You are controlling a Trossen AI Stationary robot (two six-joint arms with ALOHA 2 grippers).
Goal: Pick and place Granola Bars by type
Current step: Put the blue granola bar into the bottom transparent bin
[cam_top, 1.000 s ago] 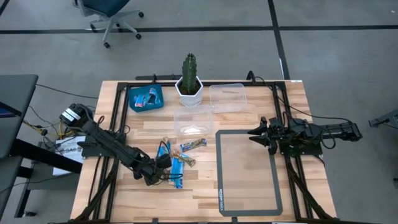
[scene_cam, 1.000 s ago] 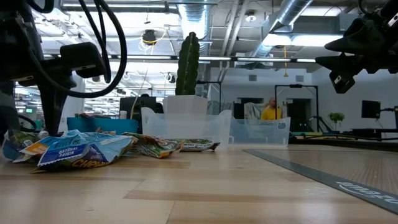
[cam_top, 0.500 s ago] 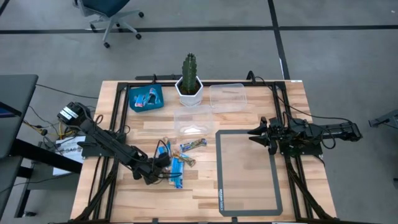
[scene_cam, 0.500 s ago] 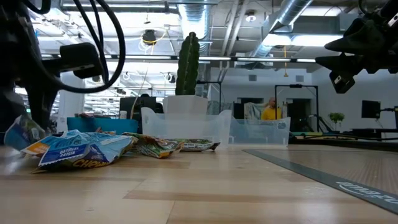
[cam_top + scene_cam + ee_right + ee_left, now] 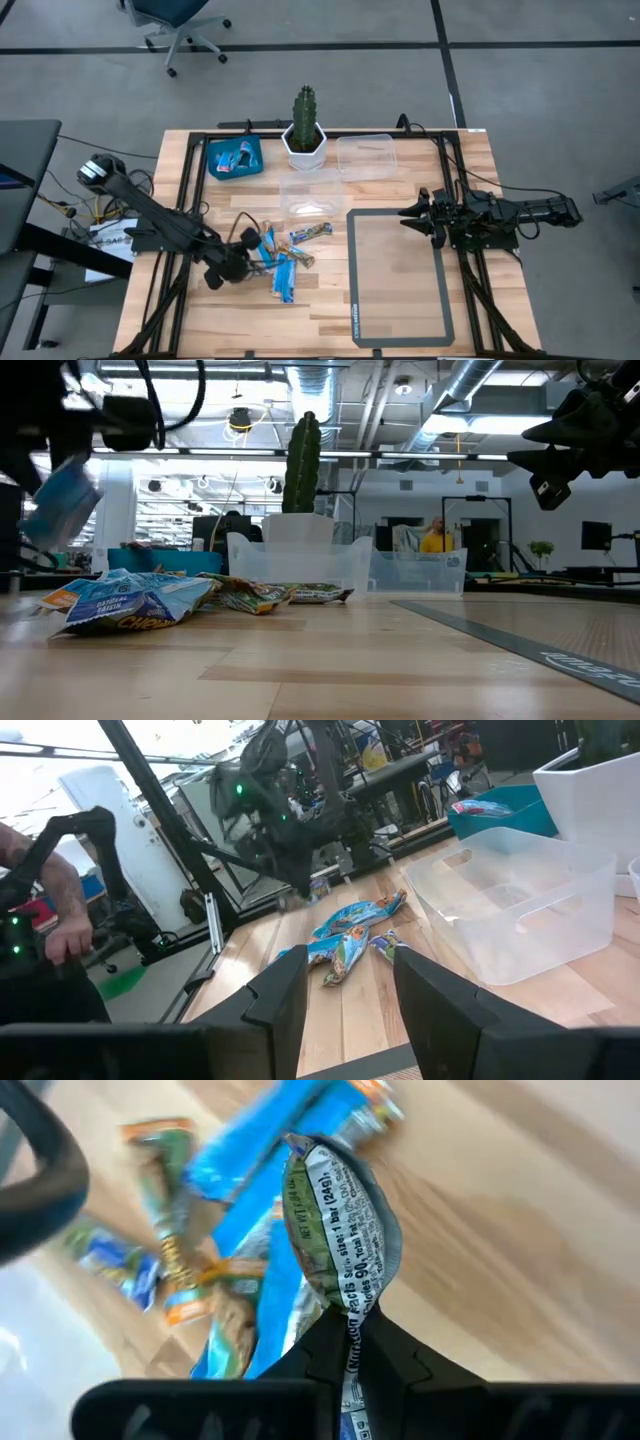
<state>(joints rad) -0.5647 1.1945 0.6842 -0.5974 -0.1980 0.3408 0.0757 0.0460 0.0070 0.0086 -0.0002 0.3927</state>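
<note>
Several granola bars (image 5: 283, 262) lie in a loose pile on the wooden table, light blue, dark blue and brown-gold; the low view shows the pile (image 5: 135, 600) too. My left gripper (image 5: 238, 263) hovers just left of the pile, shut on a light blue bar (image 5: 60, 505) whose printed back seam faces the wrist camera (image 5: 340, 1230). My right gripper (image 5: 408, 215) hangs open above the table's right half, over the edge of a grey-framed mat (image 5: 400, 330). Two bars lie in the blue tray (image 5: 235, 157). My left gripper (image 5: 352, 1365) pinches the light blue bar by one end (image 5: 350, 1315) between its two fingers. The rest of the bar sticks out beyond the fingertips. It is lifted clear of the table and the pile, tilted.
A white pot with a cactus (image 5: 304, 135) stands at the far middle. Two clear plastic containers (image 5: 310, 195) (image 5: 366, 155) sit near it, with the blue tray at the far left. In the right wrist view a person's hand (image 5: 45, 920) shows beyond the table's left side.
My left gripper has shut on a light blue bar at the pile's left end. It has then risen and drawn back toward the table's left edge. The bar has come off the table and now hangs clear above it; the other bars stay put.
</note>
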